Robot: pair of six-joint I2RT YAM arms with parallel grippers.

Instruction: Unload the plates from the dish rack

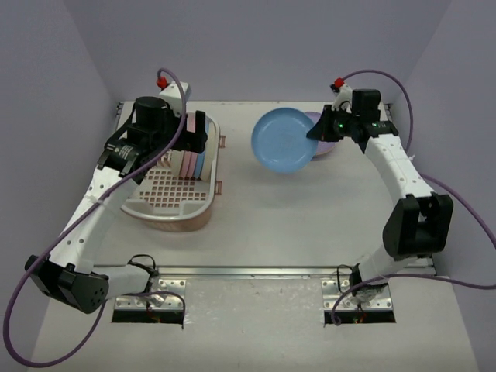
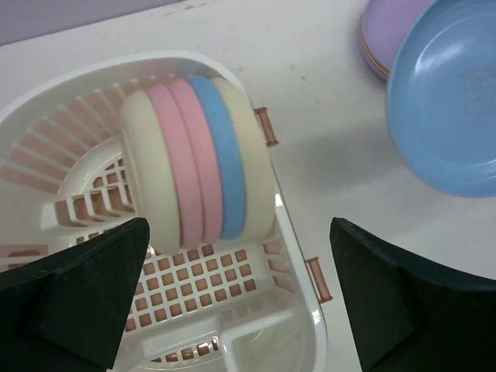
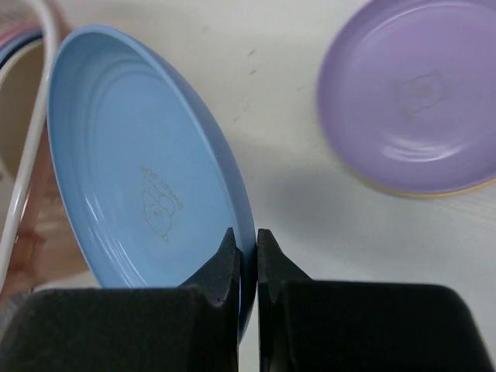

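Table (image 1: 294, 225) is a pale off-white sheet w/ faint scuffs, boxed in on three sides by plain lavender-grey walls (image 1: 256, 46). A metal rail (image 1: 256, 271) runs along the near edge betw. the two arm bases, and purple cables (image 1: 182, 85) loop off both arms. R side: right gripper (image 3: 248, 242) is pinched tight on the rim of a blue plate (image 3: 139, 170), one finger on each face. The plate is tilted, its hollow face showing in all three views, w/ a faint embossed figure at the centre. It sits at the far end of the table, betw. rack and stack; whether its low edge touches the table can't be told from these angles. Just beside it, far right, a lavender plate (image 3: 411, 101) lies flat, face up, on a yellow plate (image 3: 422, 190) w/ only a thin rim showing. L side: dish rack (image 1: 174, 215) stands on the table's left half, white w/ a pink square-holed grid floor and small pink handles. Five plates (image 2: 198, 163) stand on edge in it, packed together: cream, pink, pink, blue, cream. Left gripper (image 2: 240, 263) hangs above the rack, fingers spread wide, nothing betw. them, apart from the plates.
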